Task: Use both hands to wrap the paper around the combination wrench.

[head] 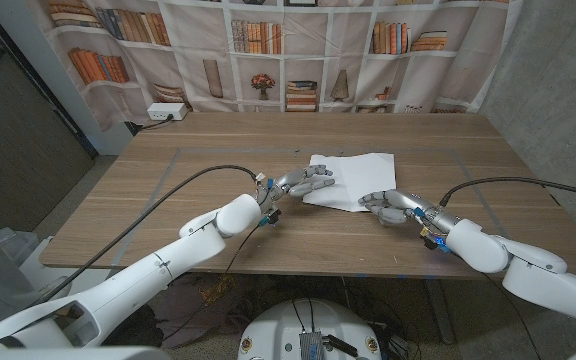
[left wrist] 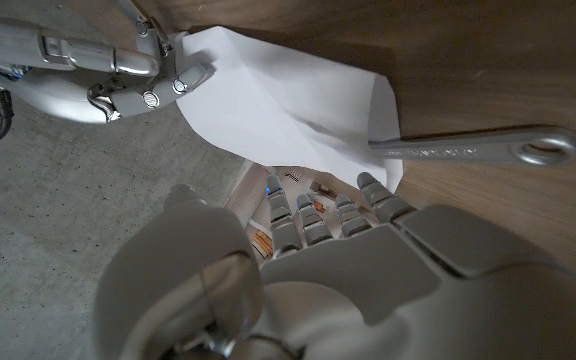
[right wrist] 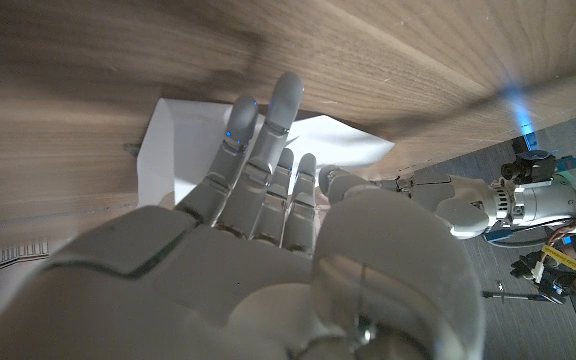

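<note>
A white sheet of paper (head: 353,178) lies folded on the wooden table (head: 168,215). In the left wrist view the paper (left wrist: 288,105) covers only one end of a steel combination wrench (left wrist: 468,150), whose ring end sticks out onto the wood. My left hand (head: 303,182) reaches to the paper's left edge with its fingers (left wrist: 313,215) spread above the sheet. At the paper's near right corner my right hand (head: 388,207) touches the sheet with outstretched fingertips (left wrist: 183,75). Seen from the right wrist, the right hand (right wrist: 268,210) stretches over the paper (right wrist: 183,135). Neither hand grips anything.
A bookshelf-print backdrop (head: 298,50) hangs behind the table's far edge, and a white power strip (head: 165,113) sits at the far left corner. Black cables (head: 183,185) trail along both arms. Bare wood surrounds the paper.
</note>
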